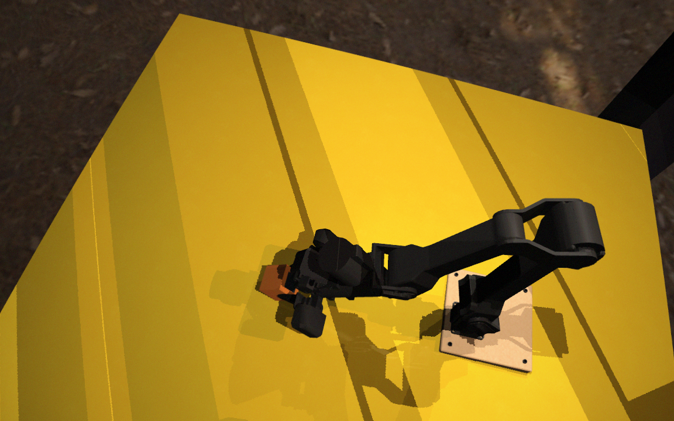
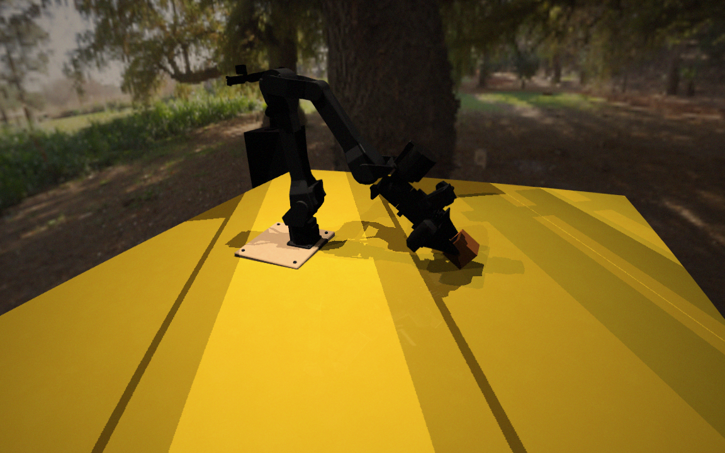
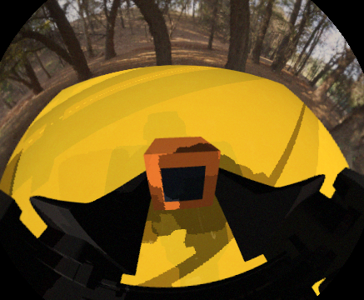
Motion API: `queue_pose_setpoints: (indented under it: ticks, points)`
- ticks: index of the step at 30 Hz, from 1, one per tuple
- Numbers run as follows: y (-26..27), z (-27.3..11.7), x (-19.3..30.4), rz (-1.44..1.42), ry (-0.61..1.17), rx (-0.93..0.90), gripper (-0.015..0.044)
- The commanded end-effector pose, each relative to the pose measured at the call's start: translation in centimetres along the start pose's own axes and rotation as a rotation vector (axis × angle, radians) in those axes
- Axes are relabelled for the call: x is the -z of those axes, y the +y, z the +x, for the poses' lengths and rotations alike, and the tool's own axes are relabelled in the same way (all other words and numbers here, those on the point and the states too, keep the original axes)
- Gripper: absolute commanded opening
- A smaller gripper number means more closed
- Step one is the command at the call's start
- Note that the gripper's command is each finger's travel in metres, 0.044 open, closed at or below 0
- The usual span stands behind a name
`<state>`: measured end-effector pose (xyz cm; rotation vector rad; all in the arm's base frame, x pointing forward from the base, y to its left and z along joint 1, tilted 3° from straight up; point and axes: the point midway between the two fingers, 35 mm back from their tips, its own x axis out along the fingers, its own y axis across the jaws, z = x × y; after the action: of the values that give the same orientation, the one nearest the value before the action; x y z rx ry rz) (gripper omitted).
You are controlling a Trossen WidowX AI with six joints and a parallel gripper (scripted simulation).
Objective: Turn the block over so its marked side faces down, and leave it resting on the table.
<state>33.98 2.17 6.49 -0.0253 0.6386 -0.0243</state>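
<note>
The desk (image 1: 182,156) is a flat yellow surface crossed by long, straight bands of lighter and darker tone and by thin dark lines running along its length. A pale, square mounting plate (image 1: 512,335) with small dark fasteners at its corners lies flat on the desk, and the black arm's base (image 1: 473,314) stands on this plate. Whether the tilted orange block (image 2: 464,246) touches the desk cannot be told.

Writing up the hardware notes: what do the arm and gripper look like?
The arm is matte black all over, with blocky angular links and rounded joint housings. It is bolted to a pale tan square base plate with dark corner screws. The gripper has two black, wedge-shaped fingers. No cables or markings show.
</note>
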Motion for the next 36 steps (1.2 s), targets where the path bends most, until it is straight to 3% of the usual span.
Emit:
queue_pose_setpoints:
  ticks: [1, 8, 29, 36]
  points:
    - [-0.1, -0.1, 0.5, -0.005, -0.062, 0.006, 0.0]
    - [-0.3, -0.9, 1.0, -0.003, -0.163, 0.008, 0.0]
    - [-0.3, -1.1, 0.8, -0.003, -0.19, 0.008, 0.0]
    - [-0.3, -1.1, 0.8, -0.003, -0.19, 0.008, 0.0184]
